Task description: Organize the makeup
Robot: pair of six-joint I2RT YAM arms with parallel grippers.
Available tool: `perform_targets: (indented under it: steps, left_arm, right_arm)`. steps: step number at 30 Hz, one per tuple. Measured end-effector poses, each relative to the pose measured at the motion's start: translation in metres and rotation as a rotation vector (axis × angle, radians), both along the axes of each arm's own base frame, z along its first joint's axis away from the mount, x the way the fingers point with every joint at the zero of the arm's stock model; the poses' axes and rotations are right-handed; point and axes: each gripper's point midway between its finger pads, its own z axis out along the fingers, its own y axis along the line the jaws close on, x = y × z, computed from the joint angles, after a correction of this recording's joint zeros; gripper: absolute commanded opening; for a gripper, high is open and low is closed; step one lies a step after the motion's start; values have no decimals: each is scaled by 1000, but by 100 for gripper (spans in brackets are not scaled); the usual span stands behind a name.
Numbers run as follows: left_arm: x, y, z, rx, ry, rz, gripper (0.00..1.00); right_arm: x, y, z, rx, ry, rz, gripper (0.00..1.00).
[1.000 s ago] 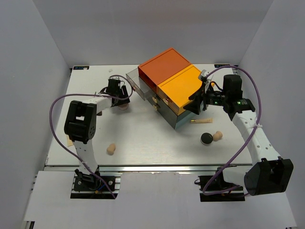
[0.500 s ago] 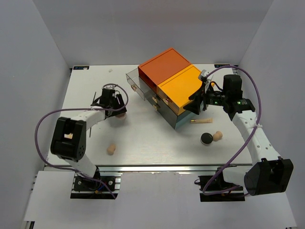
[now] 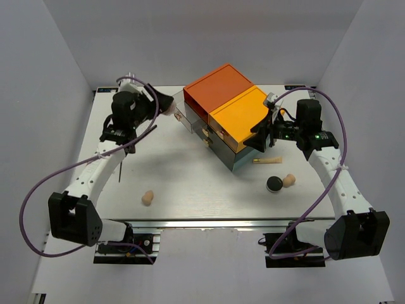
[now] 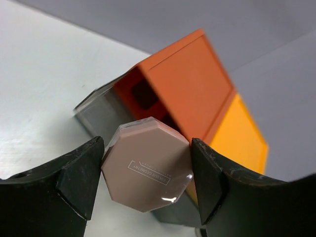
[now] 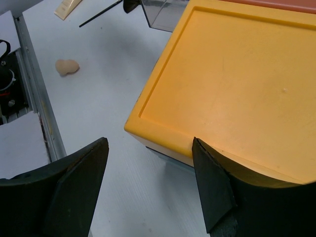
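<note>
Since half a second ago the left arm has lifted off the table and reached up and back, while the right arm has not moved. Top view: the left arm is stretched long from its base with the forearm raised, and the left gripper (image 3: 163,101) hangs in the air just beside the back-left corner of the drawer box (image 3: 218,85), near its pulled-out clear drawer (image 3: 180,114). Its load is too small to make out here. The right arm is bent at the elbow, with the right gripper (image 3: 261,136) at the yellow-topped end of the box. On the white table (image 3: 190,183), a gold-tipped tube (image 3: 266,161) lies flat just beside the box. A round black compact (image 3: 273,184) sits just beside a beige sponge (image 3: 289,180). A second beige sponge (image 3: 147,198) lies well apart on the left, and a thin black stick (image 3: 119,170) lies below the left forearm. Left wrist view: the left gripper (image 4: 147,163) has its black fingers (image 4: 79,173) pinching a faceted beige compact (image 4: 148,173) by opposite edges. The compact is flat, many-sided and glossy, with small printed lettering on its face. It is held above and in front of the box's orange lid (image 4: 192,89), which is matte and smooth over a smoky translucent body. Right wrist view: the right gripper (image 5: 149,148) is spread wide and holds nothing. It hovers over the rounded corner of the yellow lid (image 5: 237,74), which is matte plastic with a raised rim. The peanut-shaped second sponge (image 5: 67,66) and the stick (image 5: 98,15) lie on the table beyond.
</note>
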Motion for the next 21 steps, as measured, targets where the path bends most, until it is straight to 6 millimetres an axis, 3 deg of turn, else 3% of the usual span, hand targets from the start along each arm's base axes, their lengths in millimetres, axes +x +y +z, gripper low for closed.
perform_targets:
  steps: [4, 7, 9, 13, 17, 21]
  left_arm:
    - [24, -18, 43, -55, -83, -49, 16]
    - [45, -33, 56, -63, -114, -80, 18]
    - [55, -47, 49, -56, -100, -108, 21]
    - [66, -65, 13, -30, -28, -141, 31]
    - [65, -73, -12, -6, 36, -159, 63]
    - [64, -71, -17, 11, 56, -155, 76]
  right_arm:
    - [0, 0, 0, 1, 0, 1, 74]
    - [0, 0, 0, 2, 0, 2, 74]
    - [-1, 0, 0, 1, -3, 2, 74]
    - [-5, -1, 0, -1, -11, 0, 74]
    - [-10, -2, -2, -2, -9, 0, 74]
    - [-11, -2, -3, -4, -9, 1, 74]
